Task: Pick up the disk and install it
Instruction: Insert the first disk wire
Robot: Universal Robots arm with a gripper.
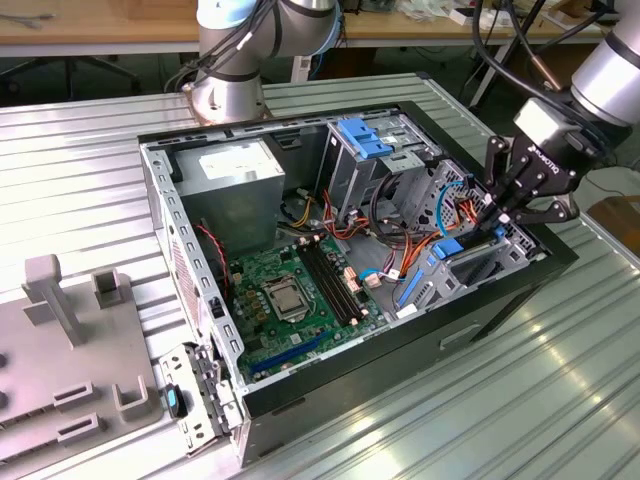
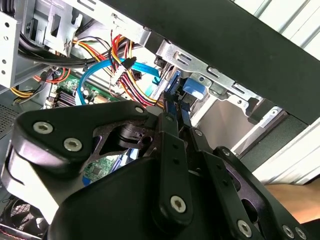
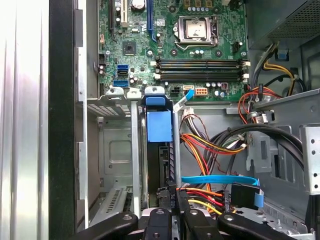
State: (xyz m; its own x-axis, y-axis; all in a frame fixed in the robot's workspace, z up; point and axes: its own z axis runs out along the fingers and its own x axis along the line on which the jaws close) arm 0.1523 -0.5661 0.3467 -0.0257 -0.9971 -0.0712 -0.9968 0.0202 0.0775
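The disk (image 3: 161, 167) stands on edge in the drive bay at the front corner of the open computer case (image 1: 350, 385). Blue plastic rails run along its edges, with a blue tab (image 3: 159, 126) on top. In the exterior view the disk (image 1: 478, 262) lies low in the bay on the exterior view's right. My gripper (image 1: 503, 213) reaches down over it. In the second wrist view my gripper (image 2: 175, 111) has its fingers pressed together on the disk's blue end (image 2: 192, 90). In the first wrist view my gripper (image 3: 172, 194) clamps the disk's near end.
Red, yellow and blue cables (image 3: 210, 150) hang close beside the bay. A motherboard (image 1: 290, 300) lies on the case floor, a grey power supply (image 1: 235, 172) at the back, and a metal cage with a blue latch (image 1: 362, 140) beside it. A grey fixture (image 1: 60, 350) stands on the ribbed table (image 1: 90, 170).
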